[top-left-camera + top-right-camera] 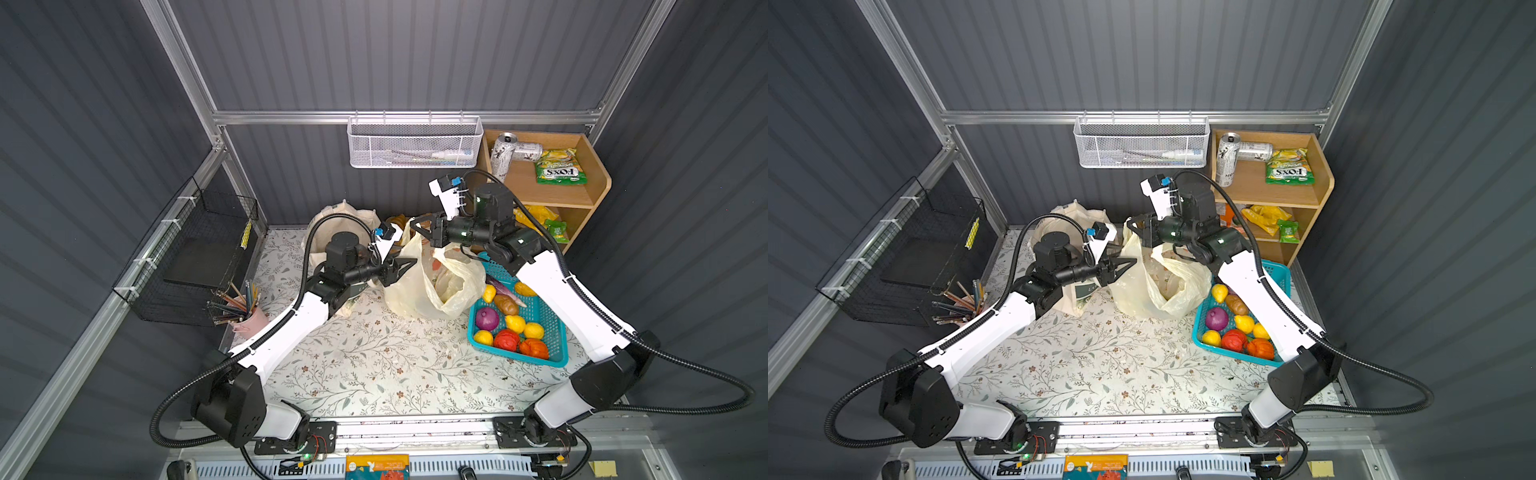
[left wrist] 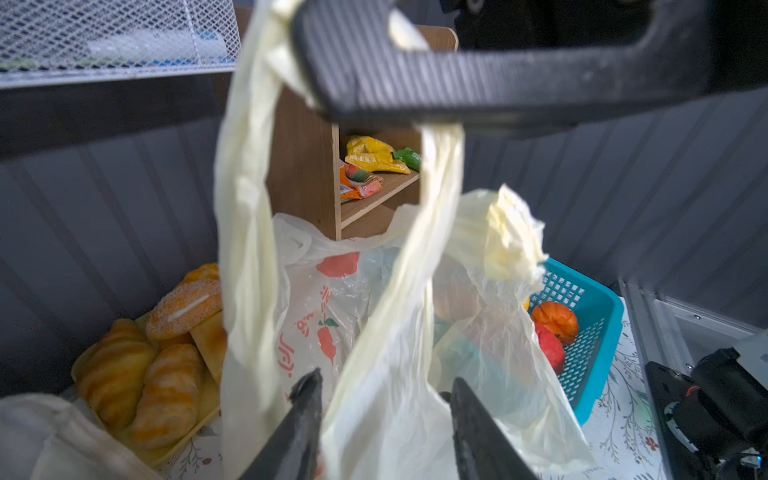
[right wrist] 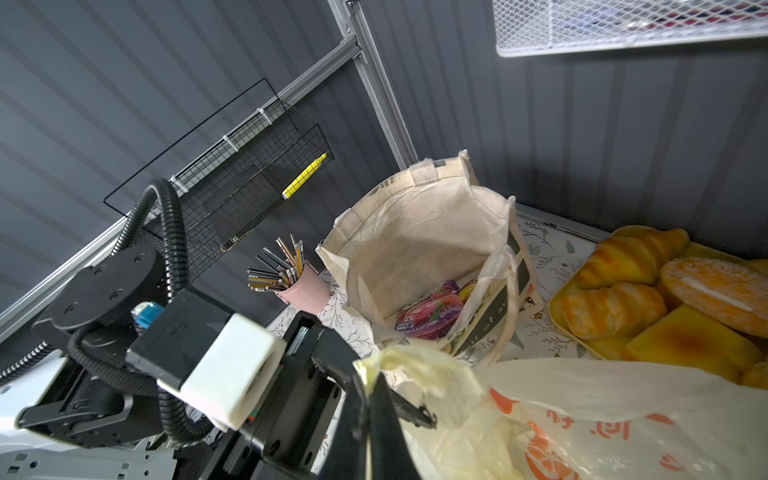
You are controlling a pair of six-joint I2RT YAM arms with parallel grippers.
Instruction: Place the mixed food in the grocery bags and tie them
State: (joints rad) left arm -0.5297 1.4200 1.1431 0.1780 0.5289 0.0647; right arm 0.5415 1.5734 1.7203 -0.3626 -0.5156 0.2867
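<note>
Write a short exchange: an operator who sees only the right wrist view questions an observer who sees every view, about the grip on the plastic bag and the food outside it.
Operator: My right tool is pinching the plastic bag by a handle. Is the left tool gripping it too?
Observer: No. The left wrist view shows the left tool open, with a strand of the handle running loose between its fingers.
Operator: What food is outside the bags?
Observer: In both top views a purple onion lies in a basket beside the plastic bag.
</note>
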